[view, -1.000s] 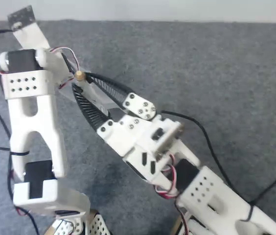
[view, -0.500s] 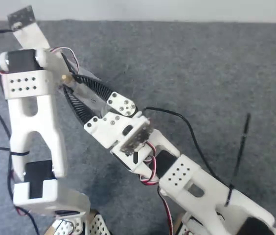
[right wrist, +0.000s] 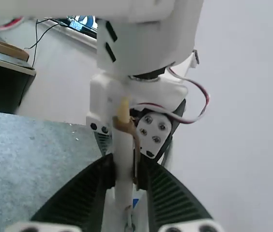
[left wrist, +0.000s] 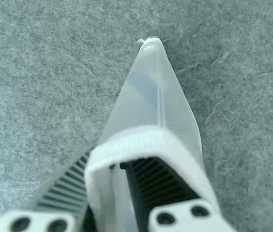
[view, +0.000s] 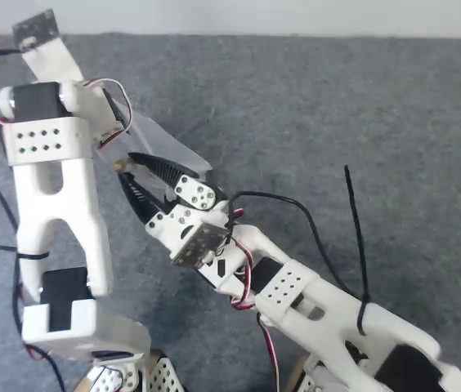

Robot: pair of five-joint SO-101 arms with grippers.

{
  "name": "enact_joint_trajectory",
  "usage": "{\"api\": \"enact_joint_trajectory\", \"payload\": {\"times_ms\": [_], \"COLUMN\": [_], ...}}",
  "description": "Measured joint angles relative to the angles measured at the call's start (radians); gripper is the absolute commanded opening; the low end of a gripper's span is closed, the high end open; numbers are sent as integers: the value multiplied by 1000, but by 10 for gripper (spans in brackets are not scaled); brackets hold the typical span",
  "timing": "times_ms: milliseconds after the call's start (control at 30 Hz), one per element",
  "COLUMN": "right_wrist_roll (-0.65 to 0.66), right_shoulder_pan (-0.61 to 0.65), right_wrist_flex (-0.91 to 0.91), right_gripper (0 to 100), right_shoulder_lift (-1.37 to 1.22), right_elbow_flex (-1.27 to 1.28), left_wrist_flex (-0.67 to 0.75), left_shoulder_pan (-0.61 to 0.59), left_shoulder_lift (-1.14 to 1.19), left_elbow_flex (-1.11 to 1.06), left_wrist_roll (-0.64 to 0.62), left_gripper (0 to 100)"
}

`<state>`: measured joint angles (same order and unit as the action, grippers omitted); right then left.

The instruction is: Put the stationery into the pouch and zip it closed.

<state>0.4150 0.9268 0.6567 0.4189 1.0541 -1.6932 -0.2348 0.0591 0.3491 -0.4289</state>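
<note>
Jaws of the left gripper (left wrist: 122, 169) are clamped on the banded edge of the clear pouch (left wrist: 151, 101), which hangs from them with its far corner pointing at the grey carpet (left wrist: 35, 72). In the high view the left arm (view: 51, 204) stands just as it did a second ago, and the pouch (view: 169, 147) slants out from under its wrist.

Just right of it, the right gripper (view: 145, 180) has its black jaws closed on a white pencil (right wrist: 122, 145). The pencil's tan end (view: 122, 164) is its upper end, over the pouch, with the other end pointing down into it. A second ago that end was higher, close against the left wrist where the pouch is held. Since then the right arm (view: 312, 302) has drawn back and swung down, and its black cable (view: 353, 237) now stands up over the carpet.

By my reading, the pencil's lower end is already in the pouch. The swing down looks like the lowering of the pencil through the mouth, and zipping waits on that.
</note>
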Motion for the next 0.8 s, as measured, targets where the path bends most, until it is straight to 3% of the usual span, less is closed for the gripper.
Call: {"api": "enact_joint_trajectory", "payload": {"times_ms": [200, 400, 800], "right_wrist_roll": [8, 6, 6], "right_shoulder_pan": [-12, -23, -31], "right_wrist_flex": [15, 18, 6], "right_gripper": [29, 285, 220], "right_shoulder_lift": [-46, -51, 61], "right_elbow_flex": [2, 3, 97], "left_wrist_flex": [0, 0, 0], "left_shoulder_pan": [-2, -2, -2], "left_shoulder_lift": [0, 0, 0], "left_elbow_flex": [0, 0, 0], "left_wrist_roll": [0, 0, 0], "left_gripper": [10, 10, 10]}}
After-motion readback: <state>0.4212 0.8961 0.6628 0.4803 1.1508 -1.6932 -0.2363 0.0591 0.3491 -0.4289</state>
